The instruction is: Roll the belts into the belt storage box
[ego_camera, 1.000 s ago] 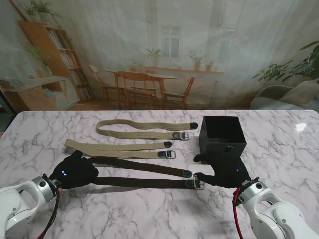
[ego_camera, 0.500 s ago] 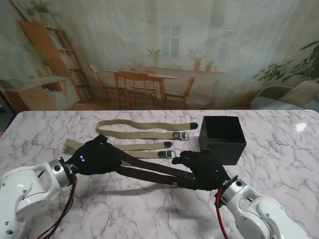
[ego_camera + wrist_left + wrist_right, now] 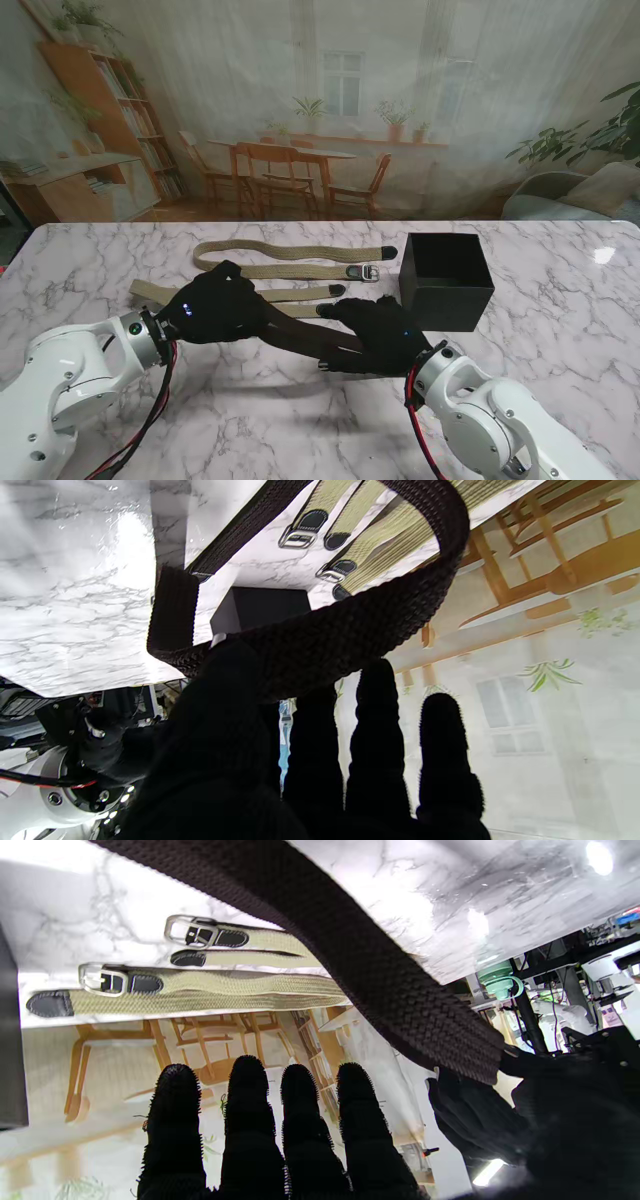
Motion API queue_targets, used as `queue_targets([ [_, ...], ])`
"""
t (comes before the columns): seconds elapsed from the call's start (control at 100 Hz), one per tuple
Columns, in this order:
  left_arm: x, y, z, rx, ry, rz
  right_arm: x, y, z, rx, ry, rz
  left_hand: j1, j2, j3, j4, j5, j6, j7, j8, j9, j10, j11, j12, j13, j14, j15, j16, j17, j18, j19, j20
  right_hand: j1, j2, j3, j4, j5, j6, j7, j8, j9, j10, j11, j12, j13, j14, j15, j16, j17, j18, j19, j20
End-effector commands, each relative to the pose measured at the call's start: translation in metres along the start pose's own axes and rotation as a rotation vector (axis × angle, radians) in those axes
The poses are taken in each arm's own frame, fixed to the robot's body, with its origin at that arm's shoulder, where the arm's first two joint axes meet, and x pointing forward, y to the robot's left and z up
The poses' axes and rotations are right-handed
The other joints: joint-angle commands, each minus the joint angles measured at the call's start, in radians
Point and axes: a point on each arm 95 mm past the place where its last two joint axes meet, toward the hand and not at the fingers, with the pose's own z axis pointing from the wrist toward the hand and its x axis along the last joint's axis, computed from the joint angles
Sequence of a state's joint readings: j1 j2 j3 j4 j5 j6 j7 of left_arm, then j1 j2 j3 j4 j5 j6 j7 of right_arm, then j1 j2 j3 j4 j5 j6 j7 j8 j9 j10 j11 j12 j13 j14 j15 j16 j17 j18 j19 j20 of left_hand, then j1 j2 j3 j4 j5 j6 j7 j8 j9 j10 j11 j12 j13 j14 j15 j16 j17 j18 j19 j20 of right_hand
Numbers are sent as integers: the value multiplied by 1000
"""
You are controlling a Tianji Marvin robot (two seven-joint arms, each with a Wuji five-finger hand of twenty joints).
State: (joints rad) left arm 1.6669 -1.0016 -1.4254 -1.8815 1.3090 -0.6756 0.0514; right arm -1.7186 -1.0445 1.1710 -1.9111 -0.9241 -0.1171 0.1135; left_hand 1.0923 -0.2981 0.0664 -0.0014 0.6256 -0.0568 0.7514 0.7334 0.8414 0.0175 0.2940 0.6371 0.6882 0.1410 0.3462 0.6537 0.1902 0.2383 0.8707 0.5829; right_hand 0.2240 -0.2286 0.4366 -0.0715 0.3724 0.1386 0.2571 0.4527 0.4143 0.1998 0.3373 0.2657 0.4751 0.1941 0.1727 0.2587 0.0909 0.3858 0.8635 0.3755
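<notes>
A dark brown woven belt (image 3: 300, 340) hangs lifted between my two hands, above the marble. My left hand (image 3: 215, 305) is part open at its folded end; in the left wrist view the belt (image 3: 350, 620) loops over my fingers (image 3: 375, 740) under the thumb. My right hand (image 3: 385, 335) holds the buckle end. In the right wrist view its fingers (image 3: 260, 1140) look straight and the belt (image 3: 350, 955) runs across to the left hand (image 3: 500, 1130). The black storage box (image 3: 445, 285) stands just right of and beyond the right hand, with nothing visible inside.
Two tan belts lie folded flat beyond my hands. The far tan belt (image 3: 280, 270) is nearer the table's back, and the near tan belt (image 3: 300, 293) runs partly under my left hand. Their buckles point toward the box. A backdrop stands behind the table's far edge.
Both hands have come toward each other and away from me, carrying the dark belt's ends. The belt has gone from stretched flat on the table to short and lifted.
</notes>
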Motion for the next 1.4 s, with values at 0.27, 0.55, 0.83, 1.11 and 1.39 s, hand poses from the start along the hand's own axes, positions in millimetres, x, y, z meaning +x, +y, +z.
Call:
queue_targets([
  [0.27,12,-8,5,44,48,-9,15,-6,17,36,19,21,47,1,42,8,17,-3,28,35,13,13,-11,15,10,16,25,10,-10,19,23,21,-49,-71,63,-23,134,-13,90,87,-110,13,-23,-46,-100,-20,-85,-42,-67,-14,-101,-11],
  [0.55,12,-8,3,44,43,-1,20,-12,12,123,14,74,46,1,41,8,18,-4,27,39,13,10,-11,15,10,16,25,10,-11,21,21,20,218,-94,-7,11,449,-283,531,340,220,-44,63,49,83,-11,9,9,-49,26,-151,-48],
  [0.83,3,4,-3,7,0,11,14,-12,4,89,23,74,46,3,40,8,16,-5,24,40,11,10,-12,14,9,15,23,9,-11,20,19,19,308,-233,297,-119,547,-354,891,293,677,-120,192,165,548,-68,200,113,278,-128,135,-19],
  [1.11,-4,20,-12,-49,-41,16,0,-8,-14,56,-34,62,47,4,38,8,18,-7,23,40,12,9,-12,14,9,16,23,9,-11,21,16,17,141,-252,384,-51,690,-309,899,371,962,-104,514,315,830,-56,498,220,397,-112,326,-32],
  [1.39,-7,31,-10,-96,-57,5,-16,-5,-34,14,-105,-8,47,4,38,9,18,-9,22,40,11,8,-13,13,9,15,22,8,-11,21,14,16,349,-258,338,-154,522,-333,793,15,868,-97,433,299,758,-64,392,203,357,-127,303,-38],
])
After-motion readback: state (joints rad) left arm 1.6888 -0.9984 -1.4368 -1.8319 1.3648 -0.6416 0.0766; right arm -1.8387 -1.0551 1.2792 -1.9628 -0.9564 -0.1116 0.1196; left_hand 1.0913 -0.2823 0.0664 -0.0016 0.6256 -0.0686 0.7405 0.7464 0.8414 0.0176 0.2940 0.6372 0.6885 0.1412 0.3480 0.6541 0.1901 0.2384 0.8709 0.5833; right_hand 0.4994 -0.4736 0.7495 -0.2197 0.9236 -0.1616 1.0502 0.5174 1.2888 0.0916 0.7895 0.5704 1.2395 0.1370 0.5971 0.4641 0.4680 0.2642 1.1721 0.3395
